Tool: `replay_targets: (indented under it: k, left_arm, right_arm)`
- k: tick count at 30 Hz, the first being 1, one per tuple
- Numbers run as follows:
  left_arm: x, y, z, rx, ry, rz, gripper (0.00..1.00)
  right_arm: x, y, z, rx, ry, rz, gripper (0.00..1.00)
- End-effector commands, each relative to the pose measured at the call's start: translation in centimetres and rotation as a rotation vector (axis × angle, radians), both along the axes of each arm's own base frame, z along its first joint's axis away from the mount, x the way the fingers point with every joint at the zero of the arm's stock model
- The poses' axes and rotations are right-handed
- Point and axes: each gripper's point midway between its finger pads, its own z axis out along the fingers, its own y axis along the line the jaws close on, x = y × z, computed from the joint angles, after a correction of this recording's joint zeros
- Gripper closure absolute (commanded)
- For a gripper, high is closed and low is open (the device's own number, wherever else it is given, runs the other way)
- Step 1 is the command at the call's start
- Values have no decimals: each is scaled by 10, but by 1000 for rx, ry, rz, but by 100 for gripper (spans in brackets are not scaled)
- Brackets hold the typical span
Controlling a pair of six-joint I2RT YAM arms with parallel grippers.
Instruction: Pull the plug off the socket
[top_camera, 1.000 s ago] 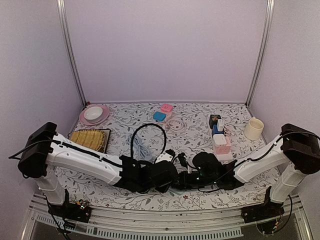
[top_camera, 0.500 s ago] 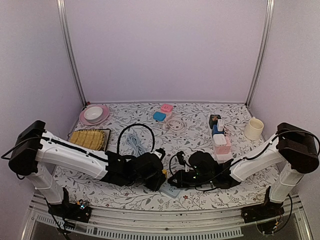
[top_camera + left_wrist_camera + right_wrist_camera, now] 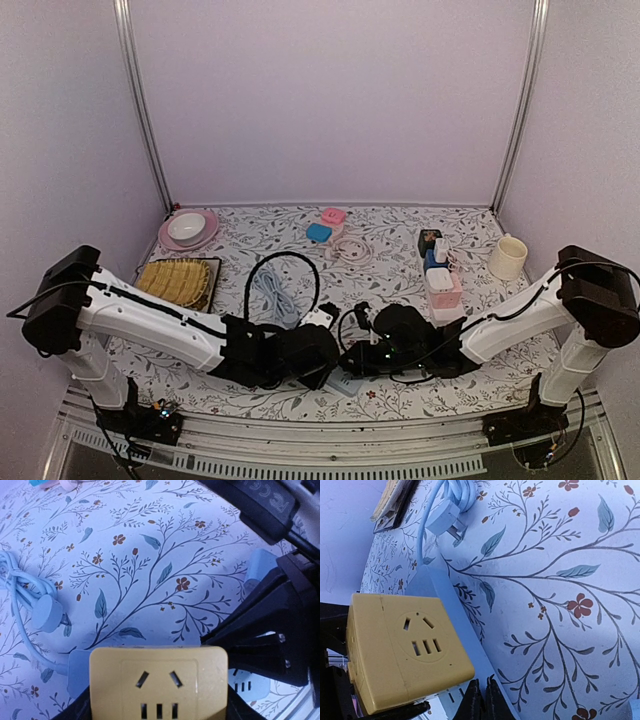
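End effector (image 3: pixel 158 713) seemingly gripping socket (image 3: pixel 159 677), floral tabletop (image 3: pixel 150 555)

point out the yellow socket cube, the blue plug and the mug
yellow socket cube (image 3: pixel 159 680), left wrist view, its front face
blue plug (image 3: pixel 443 518), right wrist view, its body
mug (image 3: pixel 508 258), top external view, its side

Top view high, looking down, wrist views close, sharing yellow socket (image 3: pixel 159 680)

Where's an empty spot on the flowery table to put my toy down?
There is bare room at the back between the pink plate and the blue box, and more between the white cable and the chargers. The front middle is crowded: left hand, right hand, yellow socket, blue cord.
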Motion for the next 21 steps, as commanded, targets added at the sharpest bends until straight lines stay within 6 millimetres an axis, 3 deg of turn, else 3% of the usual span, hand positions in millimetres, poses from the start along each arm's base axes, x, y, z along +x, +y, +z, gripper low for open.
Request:
replay_targets:
  k: [1,4,11,21]
  left_arm:
    - [14,-31,38,-242,-8,42,100]
    - [21,-23,31,-276,58,56,100]
    - [23,-28,19,-262,102,55,100]
    - [22,-39,14,-186,48,79,100]
  right_arm:
    - [-10,-25,-15,-107,8,-4,93]
    - [-10,-24,-2,-83,-17,7,93]
    - [-15,-12,18,-52,-55,40,93]
    - [-20,-8,19,-42,-51,58,93]
